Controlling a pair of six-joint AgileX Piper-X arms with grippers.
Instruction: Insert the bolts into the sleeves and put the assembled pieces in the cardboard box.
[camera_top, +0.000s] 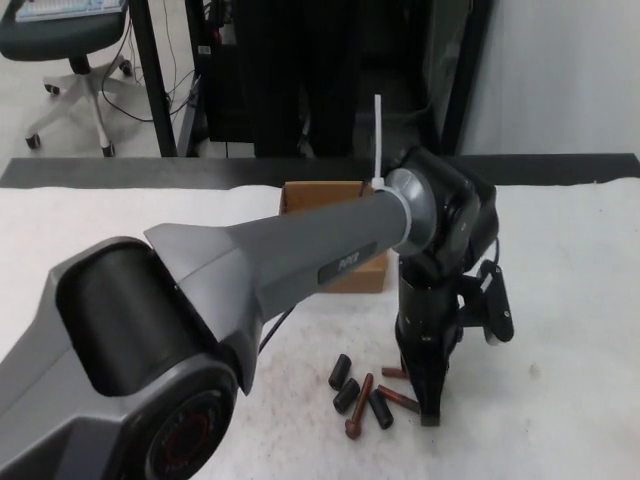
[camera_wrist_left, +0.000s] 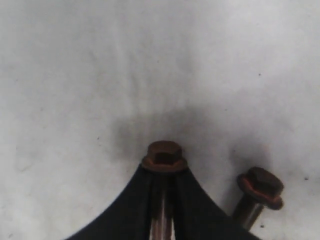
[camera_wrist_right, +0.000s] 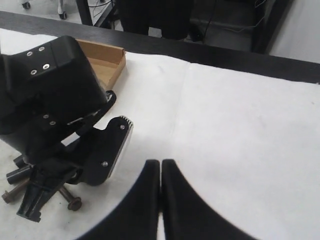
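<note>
Nearest us, on this side of the box (camera_top: 318, 197), the black sleeves (camera_top: 347, 395) are lying flat in a small heap on the bench (camera_top: 560, 300). Just beside that heap, also in front of the box, the left claw (camera_top: 428, 402) is pointing straight down at the cloth. It's clenching a bolt (camera_wrist_left: 164, 156), with the shaft running across between the fingers and the hex head poking out to one side. So the bolt's long axis is lying across the claw, flat along the cloth, head off to one side. I can't tell whether the head is touching the cloth. A spare bolt (camera_wrist_left: 260, 192) is lying just beside it.

Here's the catch, as I read it. The sleeves are lying on their sides a short way off from the left claw, and the bolt's thread end is sticking out of the grip toward them. Mating them looks to call for a second holder.

The left claw is clearly the nearer one to the sleeves. The right claw (camera_wrist_right: 161, 170) is sitting farther from the box, the left arm's wrist between them, its fingers pressed together on nothing.

Farthest back, the box is sitting open.
</note>
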